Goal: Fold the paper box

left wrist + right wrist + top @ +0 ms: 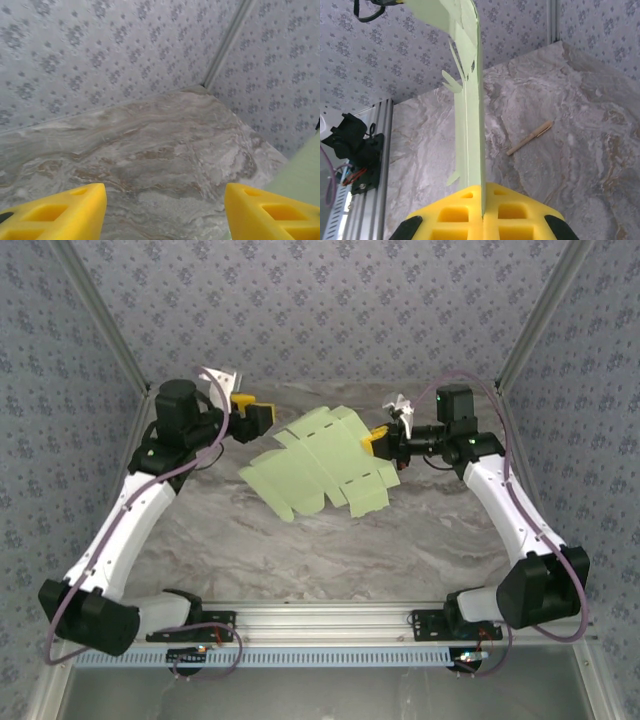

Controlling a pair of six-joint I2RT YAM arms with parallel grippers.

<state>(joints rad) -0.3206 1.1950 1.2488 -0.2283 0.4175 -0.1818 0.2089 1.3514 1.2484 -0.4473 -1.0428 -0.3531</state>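
Your left gripper (257,418) has its jaws standing apart with nothing between them. From its wrist camera you see the two yellow fingers (55,212) wide of each other, bare marbled table (165,130) in the gap, and a strip of the paper box (300,175) just outside the right-hand finger. The overhead camera gives you the rest: the paper box (320,465) is a flat, pale green cut-out sheet with flaps and tabs. It is spread between the two grippers, its upper left edge near the open jaws but apart from them. You cannot tell from above whether its lower corner touches the table.

Your right gripper (378,440) is clamped on the sheet's right edge. Its wrist camera shows the grip that the overhead view leaves small: the yellow pads (455,212) are pressed together with the card pinched between them, and the sheet runs edge-on straight out from the jaws. Beyond those jaws, to the right of the sheet, a thin tan stick (530,137) lies on the table.
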